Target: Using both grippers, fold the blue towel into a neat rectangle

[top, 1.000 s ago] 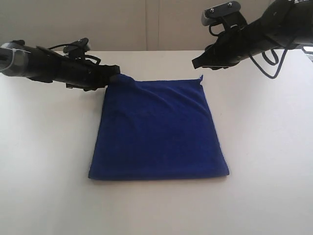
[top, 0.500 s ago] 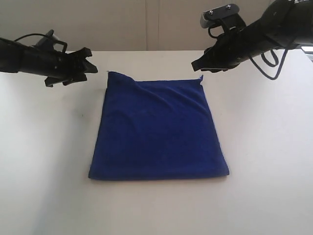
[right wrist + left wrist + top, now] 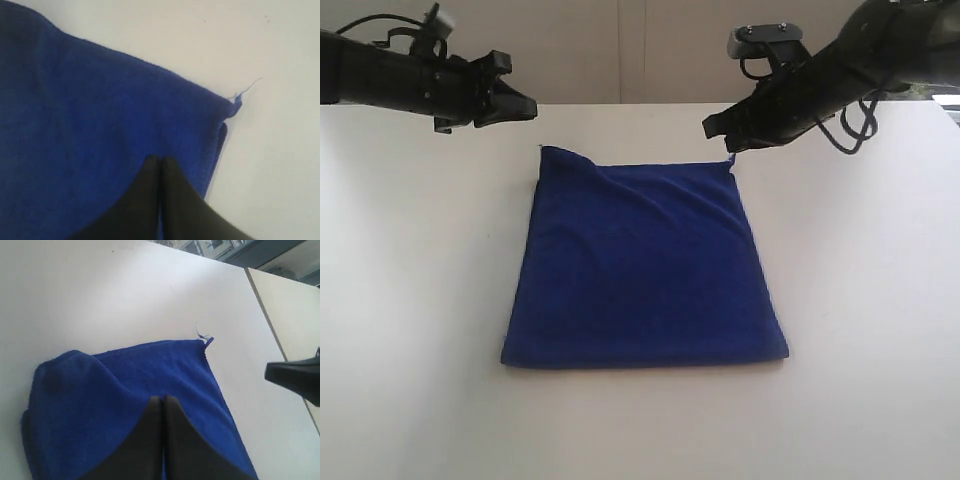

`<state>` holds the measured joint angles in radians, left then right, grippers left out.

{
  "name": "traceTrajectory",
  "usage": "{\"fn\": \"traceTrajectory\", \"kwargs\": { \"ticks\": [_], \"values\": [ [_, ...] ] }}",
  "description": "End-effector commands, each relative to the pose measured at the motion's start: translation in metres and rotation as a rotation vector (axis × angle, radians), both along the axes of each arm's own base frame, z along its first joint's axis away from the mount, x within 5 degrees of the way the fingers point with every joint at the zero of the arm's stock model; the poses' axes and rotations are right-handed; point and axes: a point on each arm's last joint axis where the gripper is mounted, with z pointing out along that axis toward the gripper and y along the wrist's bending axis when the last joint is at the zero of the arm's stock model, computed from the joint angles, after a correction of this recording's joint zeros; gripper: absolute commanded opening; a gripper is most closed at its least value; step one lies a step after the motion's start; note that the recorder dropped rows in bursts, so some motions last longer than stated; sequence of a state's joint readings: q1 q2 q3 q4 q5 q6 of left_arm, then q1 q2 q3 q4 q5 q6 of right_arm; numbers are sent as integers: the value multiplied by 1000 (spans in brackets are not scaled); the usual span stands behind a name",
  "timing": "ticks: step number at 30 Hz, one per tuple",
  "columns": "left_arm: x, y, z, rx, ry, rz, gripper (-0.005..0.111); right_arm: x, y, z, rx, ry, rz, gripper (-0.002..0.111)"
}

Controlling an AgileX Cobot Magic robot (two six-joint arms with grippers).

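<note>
Both pressed together and empty, the left end effector (image 3: pixel 523 106) and right end effector (image 3: pixel 713 128) hang at eleven and one o'clock of the blue towel (image 3: pixel 640 265), which lies folded flat on the worktop (image 3: pixel 865 300). This fold looks complete. Another would call for spreading both and pinching the far corners.

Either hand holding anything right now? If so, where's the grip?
Nothing held. Left hand and right hand are both shut and empty; the blue towel lies free of both.

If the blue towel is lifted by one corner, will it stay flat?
Probably it hangs limp: the blue towel is soft cloth with a rumpled far edge. The fold would likely fall open, since the layers lie loose. Pushed, it may bunch rather than slide on the table.
</note>
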<state>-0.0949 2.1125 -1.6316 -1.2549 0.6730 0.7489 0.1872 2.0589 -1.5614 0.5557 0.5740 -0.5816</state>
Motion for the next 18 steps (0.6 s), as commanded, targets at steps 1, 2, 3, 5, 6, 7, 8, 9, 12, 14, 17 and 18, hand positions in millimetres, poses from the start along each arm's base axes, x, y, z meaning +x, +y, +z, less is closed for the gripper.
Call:
{"fn": "traceTrajectory", "kwargs": {
  "ticks": [1, 2, 3, 5, 6, 7, 8, 9, 12, 14, 17, 18],
  "values": [
    [-5, -19, 2, 95, -51, -47, 0, 23, -2, -16, -9, -34, -35, 0],
    [-4, -22, 0, 120, -60, -42, 0, 28, -3, -22, -12, -49, -48, 0],
    [-4, -25, -2, 132, -67, -34, 0, 32, -3, -29, -17, -57, -61, 0],
    [1, -30, -9, 139, -70, 12, 0, 43, -5, -50, -31, -98, -108, 0],
    [5, -30, -17, 124, -51, 35, 0, 47, -5, -67, -40, -80, -114, 0],
    [6, -30, -22, 120, -38, 40, 0, 47, -5, -73, -40, -69, -114, 0],
    [8, -30, -31, 120, -19, 46, 0, 48, -5, -85, -43, -44, -112, 0],
    [9, -30, -38, 124, -7, 48, 0, 49, -5, -93, -42, -33, -117, 0],
    [11, -31, -53, 105, 34, 57, 0, 49, -4, -104, -43, -9, -121, 0],
    [12, -34, -56, 69, 54, 51, 0, 48, -5, -108, -58, -2, -108, 0],
    [16, -37, -57, 83, 36, 86, 0, 47, -5, -108, -60, 4, -103, 0],
    [17, -38, -59, 93, 33, 99, 0, 47, -5, -109, -60, 6, -102, 0]
  ]
}}
